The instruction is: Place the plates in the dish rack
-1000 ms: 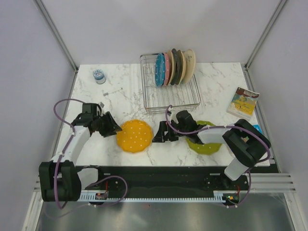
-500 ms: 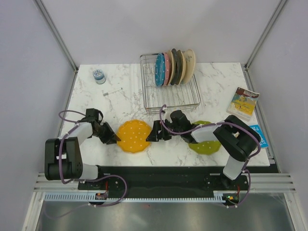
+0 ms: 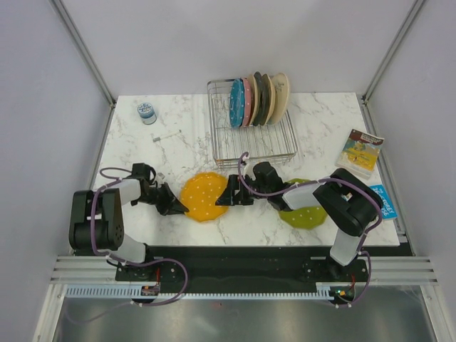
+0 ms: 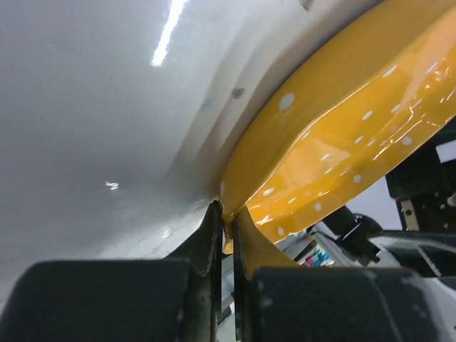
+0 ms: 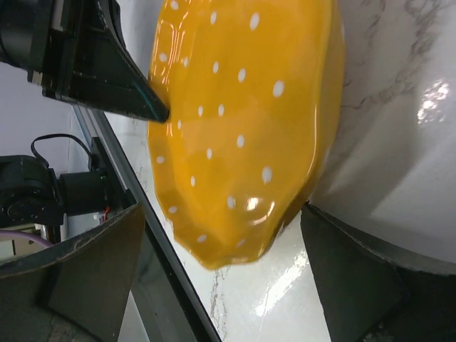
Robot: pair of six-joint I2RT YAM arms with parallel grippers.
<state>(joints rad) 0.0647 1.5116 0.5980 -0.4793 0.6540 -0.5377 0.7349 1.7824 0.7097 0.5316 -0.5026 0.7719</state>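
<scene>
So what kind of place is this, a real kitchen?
Probably a robot lab cell, not a kitchen: a marble-look table boxed in by plain white panels on aluminium posts, two arms on a black mounting rail, and a wire dish rack as a prop.

We see the orange plate (image 3: pixel 203 197) tilted by the worktop's near edge, the lime green plate (image 3: pixel 306 217) flat to its right, and the blue plate (image 3: pixel 236 103) and pink plate (image 3: pixel 246 100) upright in the wire dish rack (image 3: pixel 249 149) at the far edge.
</scene>
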